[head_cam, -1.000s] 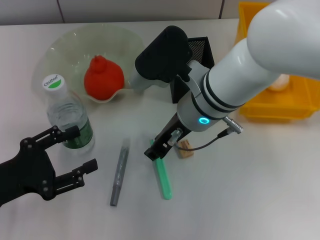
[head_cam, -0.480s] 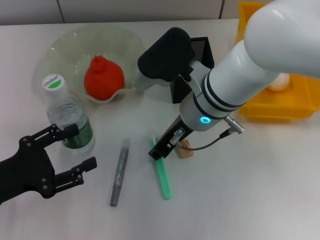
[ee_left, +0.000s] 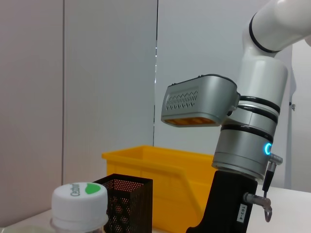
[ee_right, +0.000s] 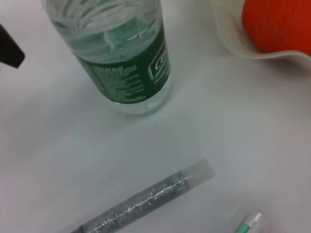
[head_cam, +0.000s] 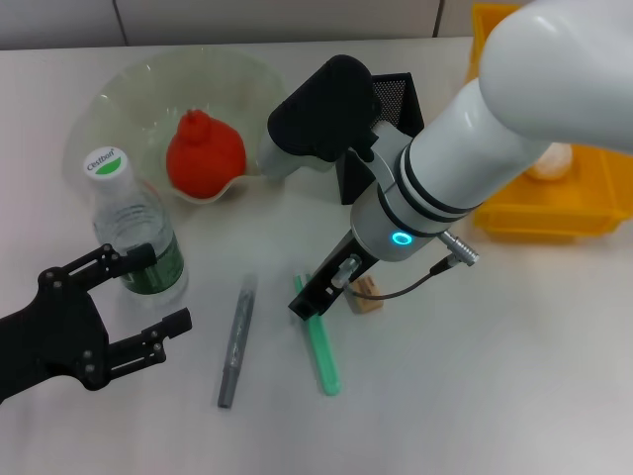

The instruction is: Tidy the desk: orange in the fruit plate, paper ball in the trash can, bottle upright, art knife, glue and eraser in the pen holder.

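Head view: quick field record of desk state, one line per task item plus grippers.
orange: in the fruit plate
bottle: upright, by the plate
paper ball: in the trash can
eraser: on the desk, beside the right gripper
pen holder: upright, largely hidden by the right arm
grey stick, green stick: lying flat on the desk
left gripper: open, beside the bottle
right gripper: low over the green stick

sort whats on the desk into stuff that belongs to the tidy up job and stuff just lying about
Part of the job:
orange in the fruit plate
bottle, upright
eraser on the desk
pen holder
trash can
green stick and grey glitter stick, likely the art knife and glue

Just lying about:
nothing else is visible
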Tool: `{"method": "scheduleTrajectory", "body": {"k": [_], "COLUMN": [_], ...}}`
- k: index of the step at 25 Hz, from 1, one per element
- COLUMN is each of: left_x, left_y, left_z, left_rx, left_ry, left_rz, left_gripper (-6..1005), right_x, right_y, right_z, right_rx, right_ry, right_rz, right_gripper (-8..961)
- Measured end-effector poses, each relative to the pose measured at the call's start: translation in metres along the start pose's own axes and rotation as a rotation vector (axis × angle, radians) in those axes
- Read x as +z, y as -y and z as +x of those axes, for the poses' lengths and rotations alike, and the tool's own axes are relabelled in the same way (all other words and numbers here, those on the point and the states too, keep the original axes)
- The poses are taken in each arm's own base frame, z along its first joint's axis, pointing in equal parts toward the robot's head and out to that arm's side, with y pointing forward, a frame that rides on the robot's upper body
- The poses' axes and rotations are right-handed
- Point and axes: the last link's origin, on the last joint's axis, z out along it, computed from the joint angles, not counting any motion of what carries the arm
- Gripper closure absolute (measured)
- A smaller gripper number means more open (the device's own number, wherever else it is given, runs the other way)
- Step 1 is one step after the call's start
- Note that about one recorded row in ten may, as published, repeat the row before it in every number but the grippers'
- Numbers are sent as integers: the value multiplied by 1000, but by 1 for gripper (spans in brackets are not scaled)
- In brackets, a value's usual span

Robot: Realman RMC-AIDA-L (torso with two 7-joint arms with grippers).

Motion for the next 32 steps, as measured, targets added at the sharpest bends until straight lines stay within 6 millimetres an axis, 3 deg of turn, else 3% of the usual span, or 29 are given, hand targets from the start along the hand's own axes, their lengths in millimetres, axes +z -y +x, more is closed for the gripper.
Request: {"method": "scheduleTrajectory", "body": {"k": [13, 15, 21, 26, 32], "left_x": [0, 0, 0, 0, 1], "left_y": [0, 0, 1, 1, 2], "left_z": [0, 0, 0, 0, -1], "left_rx": [0, 0, 0, 1, 1], "left_ry": [1, 1, 4, 4, 6], "left_rz": [1, 1, 5, 5, 7], "left_gripper": [212, 212, 212, 212, 212], "right_x": [3, 3, 3, 4, 4], "right_y": [2, 2, 2, 3, 4], "right_z": [0, 0, 0, 1, 1], "right_rx": [2, 2, 0, 3, 1], "right_ry": [-21, -24, -29, -42, -55], "right_rz": [1, 2, 2, 0, 1], "right_gripper": [518, 605, 714, 774, 774]}}
